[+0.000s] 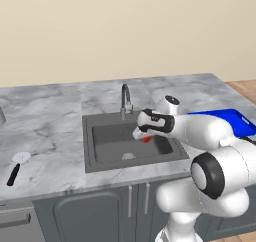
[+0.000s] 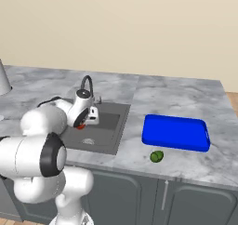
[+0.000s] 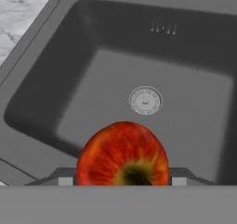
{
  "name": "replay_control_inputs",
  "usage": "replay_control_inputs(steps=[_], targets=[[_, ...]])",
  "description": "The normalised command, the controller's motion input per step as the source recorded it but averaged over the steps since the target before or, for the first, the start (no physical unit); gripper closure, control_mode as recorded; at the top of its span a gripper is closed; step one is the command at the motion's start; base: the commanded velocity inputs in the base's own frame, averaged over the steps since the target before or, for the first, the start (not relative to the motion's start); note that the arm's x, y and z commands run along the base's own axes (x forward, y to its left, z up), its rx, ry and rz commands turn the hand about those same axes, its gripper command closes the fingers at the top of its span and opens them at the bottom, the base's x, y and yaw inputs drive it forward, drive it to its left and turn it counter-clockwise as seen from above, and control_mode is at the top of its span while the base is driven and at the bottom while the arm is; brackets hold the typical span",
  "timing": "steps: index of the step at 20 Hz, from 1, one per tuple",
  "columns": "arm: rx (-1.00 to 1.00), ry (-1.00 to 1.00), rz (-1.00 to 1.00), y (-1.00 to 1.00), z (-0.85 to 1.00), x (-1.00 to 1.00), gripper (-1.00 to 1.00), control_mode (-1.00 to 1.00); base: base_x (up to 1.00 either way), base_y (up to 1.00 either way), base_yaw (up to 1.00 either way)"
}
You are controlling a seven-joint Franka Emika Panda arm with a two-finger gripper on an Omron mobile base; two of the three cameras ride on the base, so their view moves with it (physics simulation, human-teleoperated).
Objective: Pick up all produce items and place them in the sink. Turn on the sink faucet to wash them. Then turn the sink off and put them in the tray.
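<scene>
Jaws clenched on round red-orange fruit (image 3: 122, 154) with yellow-green, dark-centred end, above dark grey sink (image 3: 55, 79).

A rendered home kitchen — a grey marble countertop (image 1: 50, 116) holds a recessed dark sink (image 1: 100, 158) with a gooseneck faucet (image 1: 125, 98). Grey cabinet doors (image 2: 186, 201) with slim handles sit below; a plain beige wall (image 1: 125, 31) rises behind — wood floor (image 1: 245, 88) at the side.

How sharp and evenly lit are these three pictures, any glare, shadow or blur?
Left base view: flat, even light, no glare; the sink is dark inside. Right base view: equally even; the green fruit is small but crisp. Hand view: the red fruit looms large and soft-edged; soft shading in the basin corners.
</scene>
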Motion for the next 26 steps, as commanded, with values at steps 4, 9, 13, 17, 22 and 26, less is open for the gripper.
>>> replay_control_inputs(steps=[4,9,13,17,22,26], targets=[[0.0,0.09,0.0,0.0,-0.33,0.38,1.0,-1.0,0.0,0.0,0.0],[0.0,0.05,-0.01,0.0,-0.33,0.31,1.0,-1.0,0.0,0.0,0.0],[0.0,0.04,0.0,0.0,-0.41,0.13,1.0,-1.0,0.0,0.0,0.0],[0.0,0.02,-0.01,0.0,-0.43,0.14,1.0,-1.0,0.0,0.0,0.0],[0.0,0.03,-0.02,0.0,-0.4,0.2,1.0,-1.0,0.0,0.0,0.0],[0.0,0.01,-0.02,0.01,-0.35,0.21,1.0,-1.0,0.0,0.0,0.0]])
